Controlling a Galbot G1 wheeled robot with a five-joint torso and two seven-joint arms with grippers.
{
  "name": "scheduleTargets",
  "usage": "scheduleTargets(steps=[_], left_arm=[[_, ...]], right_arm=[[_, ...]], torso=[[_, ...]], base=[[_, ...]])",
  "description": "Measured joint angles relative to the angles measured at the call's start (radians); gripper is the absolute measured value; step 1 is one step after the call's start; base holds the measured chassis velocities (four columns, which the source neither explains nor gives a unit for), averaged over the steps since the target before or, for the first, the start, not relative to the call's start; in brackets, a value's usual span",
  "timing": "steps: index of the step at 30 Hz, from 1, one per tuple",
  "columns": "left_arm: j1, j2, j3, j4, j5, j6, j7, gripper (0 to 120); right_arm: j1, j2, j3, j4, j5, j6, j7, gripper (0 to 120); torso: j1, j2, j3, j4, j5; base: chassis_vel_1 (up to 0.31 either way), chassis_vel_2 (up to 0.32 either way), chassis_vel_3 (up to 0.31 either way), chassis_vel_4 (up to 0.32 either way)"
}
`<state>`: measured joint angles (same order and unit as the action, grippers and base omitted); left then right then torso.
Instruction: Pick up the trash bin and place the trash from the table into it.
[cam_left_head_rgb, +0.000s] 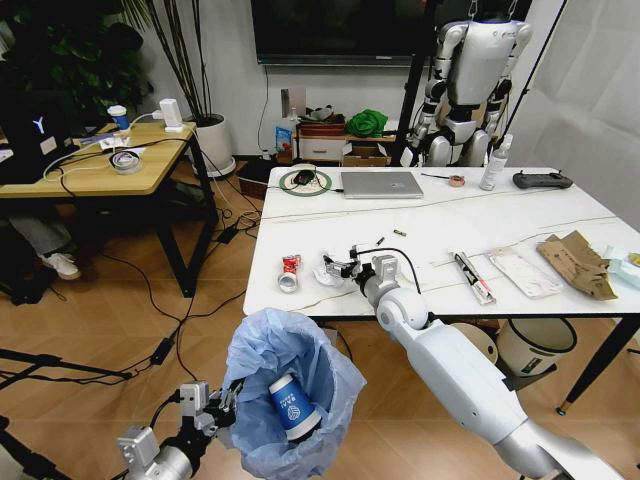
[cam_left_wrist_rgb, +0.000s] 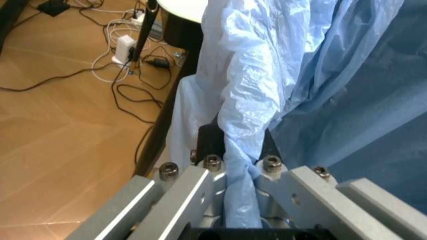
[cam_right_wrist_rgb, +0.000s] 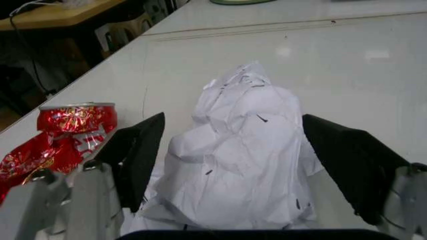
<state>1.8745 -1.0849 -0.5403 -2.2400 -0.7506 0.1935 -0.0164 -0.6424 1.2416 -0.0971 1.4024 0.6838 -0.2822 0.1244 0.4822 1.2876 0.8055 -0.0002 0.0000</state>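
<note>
The trash bin (cam_left_head_rgb: 262, 368), lined with a crinkled light-blue bag (cam_left_wrist_rgb: 253, 75), hangs low beside the table's front-left corner. My left gripper (cam_left_head_rgb: 222, 402) (cam_left_wrist_rgb: 237, 150) is shut on its bag rim. A blue paper cup (cam_left_head_rgb: 292, 405) lies inside. On the white table (cam_left_head_rgb: 450, 225), my right gripper (cam_left_head_rgb: 340, 268) (cam_right_wrist_rgb: 233, 120) is open, its black pads (cam_right_wrist_rgb: 137, 152) standing either side of a crumpled white wrapper (cam_left_head_rgb: 328, 272) (cam_right_wrist_rgb: 243, 165). A crushed red can (cam_left_head_rgb: 290, 264) (cam_right_wrist_rgb: 67, 127) lies just beside it. Clear packaging (cam_left_head_rgb: 525, 270) and torn brown cardboard (cam_left_head_rgb: 578, 263) rest toward the right.
A silver laptop (cam_left_head_rgb: 382, 184), black controller (cam_left_head_rgb: 542, 180) and white bottle (cam_left_head_rgb: 494, 163) sit along the table's far side. A wooden desk (cam_left_head_rgb: 90, 165) stands to the left, cables cross the floor, and a white bin (cam_left_head_rgb: 530, 345) stands under the table.
</note>
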Motion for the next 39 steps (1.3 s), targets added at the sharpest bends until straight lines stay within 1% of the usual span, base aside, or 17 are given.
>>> scheduleTargets(steps=[1, 3, 5, 7, 11, 13, 14, 17, 19, 22, 27, 28, 31, 33, 34, 37, 39], left_arm=[[0.000, 0.000, 0.000, 0.000, 0.000, 0.000, 0.000, 0], [-0.002, 0.001, 0.000, 0.003, -0.002, 0.000, -0.001, 0], [-0.004, 0.001, 0.002, 0.004, -0.003, 0.000, -0.002, 0], [-0.005, 0.001, 0.002, 0.004, -0.003, 0.000, -0.002, 0], [-0.008, 0.002, 0.004, 0.007, -0.007, 0.000, -0.003, 0], [-0.009, 0.002, 0.004, 0.007, -0.007, 0.000, -0.003, 0], [-0.010, 0.003, 0.005, 0.008, -0.008, 0.000, -0.004, 0], [-0.013, 0.004, 0.006, 0.008, -0.011, 0.000, -0.004, 0], [-0.013, 0.005, 0.006, 0.008, -0.012, 0.000, -0.004, 0], [-0.016, 0.005, 0.009, 0.007, -0.014, 0.001, -0.007, 0], [-0.022, 0.007, 0.019, 0.004, -0.015, 0.002, -0.014, 0], [-0.023, 0.009, 0.023, 0.003, -0.015, 0.002, -0.015, 0], [-0.028, 0.019, 0.035, -0.003, -0.023, 0.005, -0.019, 0], [-0.029, 0.021, 0.036, -0.004, -0.024, 0.006, -0.020, 0], [-0.033, 0.026, 0.042, -0.011, -0.029, 0.012, -0.025, 0], [-0.037, 0.031, 0.052, -0.029, -0.038, 0.024, -0.030, 0], [-0.038, 0.032, 0.053, -0.031, -0.038, 0.025, -0.031, 0]], right_arm=[[0.000, 0.001, 0.000, -0.001, 0.000, 0.001, -0.001, 79], [0.000, 0.001, -0.001, -0.002, 0.002, 0.005, -0.006, 66], [0.000, 0.001, -0.002, -0.003, 0.004, 0.008, -0.008, 57], [0.000, 0.001, -0.002, -0.003, 0.004, 0.009, -0.008, 54], [0.000, 0.000, -0.006, -0.003, 0.005, 0.012, -0.009, 36], [0.000, 0.000, -0.006, -0.003, 0.005, 0.012, -0.009, 34], [0.000, -0.001, -0.008, -0.003, 0.005, 0.015, -0.009, 27], [0.001, -0.004, -0.012, -0.005, 0.004, 0.020, -0.010, 14], [0.001, -0.005, -0.012, -0.005, 0.004, 0.021, -0.010, 11], [0.002, -0.010, -0.005, -0.003, 0.009, 0.040, -0.014, 0], [0.002, -0.045, 0.036, 0.019, 0.032, 0.091, -0.066, 0], [0.000, -0.074, 0.060, 0.042, 0.059, 0.105, -0.085, 0], [-0.012, -0.180, 0.109, 0.181, 0.183, 0.120, -0.115, 0], [-0.014, -0.194, 0.112, 0.201, 0.196, 0.125, -0.121, 0], [-0.024, -0.247, 0.113, 0.285, 0.237, 0.154, -0.153, 0], [-0.061, -0.325, 0.092, 0.420, 0.281, 0.205, -0.223, 0], [-0.069, -0.334, 0.088, 0.438, 0.287, 0.213, -0.234, 0]], torso=[[0.000, 0.000, 0.000, 0.0000, 0.0000], [0.000, 0.000, 0.000, 0.0001, 0.0000], [0.000, 0.000, 0.000, 0.0001, 0.0000], [0.000, 0.000, 0.000, 0.0000, 0.0000], [0.000, 0.000, 0.000, 0.0001, 0.0000], [0.000, 0.000, 0.000, 0.0001, 0.0000], [0.000, 0.000, 0.000, 0.0001, 0.0000], [0.000, 0.000, 0.000, 0.0001, 0.0000], [0.000, 0.000, 0.000, 0.0001, 0.0001], [0.000, 0.000, 0.000, 0.0002, 0.0001], [0.000, 0.000, 0.000, 0.0004, 0.0002], [0.000, 0.000, 0.000, 0.0004, 0.0004], [0.000, 0.000, 0.000, -0.0003, 0.0001], [0.000, 0.000, 0.000, -0.0003, 0.0001], [0.000, 0.000, 0.000, -0.0004, 0.0000], [0.000, 0.000, 0.000, 0.0001, 0.0002], [0.000, 0.000, 0.000, 0.0001, 0.0000]], base=[[0.000, 0.000, 0.000, 0.000], [0.000, 0.000, 0.000, 0.000], [0.000, 0.000, 0.000, 0.000], [0.000, 0.000, 0.000, 0.000], [0.000, 0.000, 0.000, 0.000], [0.000, 0.000, 0.000, 0.000], [0.000, 0.000, 0.000, 0.000], [0.000, 0.000, 0.000, 0.000], [0.000, 0.000, 0.000, 0.000], [0.000, 0.000, 0.000, 0.000], [0.000, 0.000, 0.000, 0.000], [0.000, 0.000, 0.000, 0.000], [0.000, 0.000, 0.000, 0.000], [0.000, 0.000, 0.000, 0.000], [0.000, 0.000, 0.000, 0.000], [0.000, 0.000, 0.000, 0.000], [0.000, 0.000, 0.000, 0.000]])
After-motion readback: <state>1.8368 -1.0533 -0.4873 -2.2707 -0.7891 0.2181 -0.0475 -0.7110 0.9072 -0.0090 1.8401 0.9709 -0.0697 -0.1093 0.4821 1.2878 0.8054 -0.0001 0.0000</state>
